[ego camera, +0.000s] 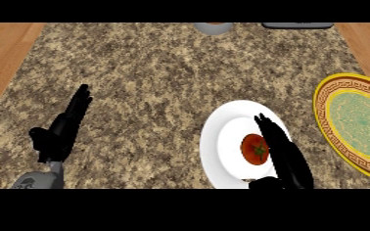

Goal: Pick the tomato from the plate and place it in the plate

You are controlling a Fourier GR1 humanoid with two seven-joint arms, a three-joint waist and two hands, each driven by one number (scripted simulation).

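The tomato (pixel 254 149) lies on the white plate (pixel 217 142); the right hand (pixel 285 154) sits just beside it, fingers straight, holding nothing; closing off-centre could roll it away before transfer to the yellow-rimmed plate (pixel 323 108); the left hand (pixel 63 127) rests open over the counter (pixel 159 73).

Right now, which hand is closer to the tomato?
Right. The right hand is just beside the tomato over the white plate; the left hand rests far across the counter.

Left hand (pixel 61 127) rests open at lower left, fingers straight and up. Right hand (pixel 284 156) open, fingers straight, pointing up-left.
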